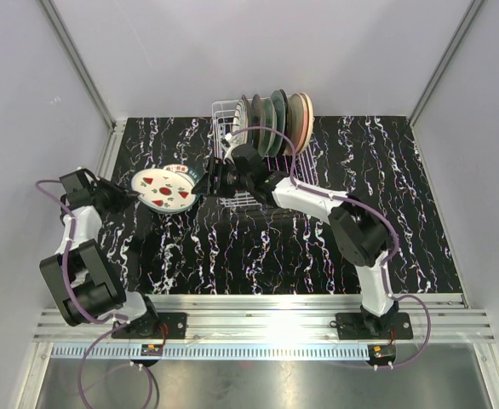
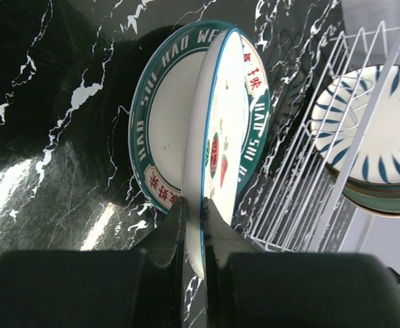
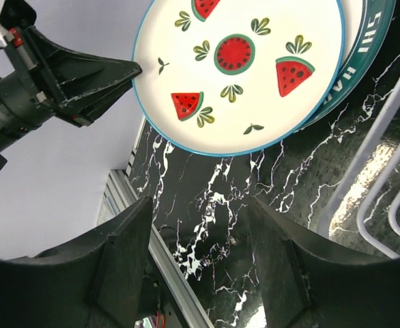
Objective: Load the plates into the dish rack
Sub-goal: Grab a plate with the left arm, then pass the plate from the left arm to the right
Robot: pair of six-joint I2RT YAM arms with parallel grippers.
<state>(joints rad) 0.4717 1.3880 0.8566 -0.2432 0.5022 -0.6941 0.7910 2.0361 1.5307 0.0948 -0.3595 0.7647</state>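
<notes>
My left gripper (image 1: 134, 194) (image 2: 194, 205) is shut on the rim of a white plate with watermelon pictures (image 1: 163, 189) (image 2: 217, 137) (image 3: 241, 68), held left of the dish rack (image 1: 232, 158) (image 2: 309, 191). Behind it is a teal-rimmed white plate with lettering (image 1: 197, 173) (image 2: 159, 123) (image 3: 370, 48). My right gripper (image 1: 205, 181) (image 3: 200, 232) stands open just right of the held plate, nothing between its fingers (image 3: 128, 253). Several plates (image 1: 279, 119) stand upright in the rack's far part; a blue-leaf plate (image 2: 377, 137) shows through the wires.
The black marbled table (image 1: 258, 256) has white walls at the back and sides. A metal rail (image 1: 258, 311) runs along its near edge. Rack wires (image 3: 377, 184) lie close to my right gripper's right side.
</notes>
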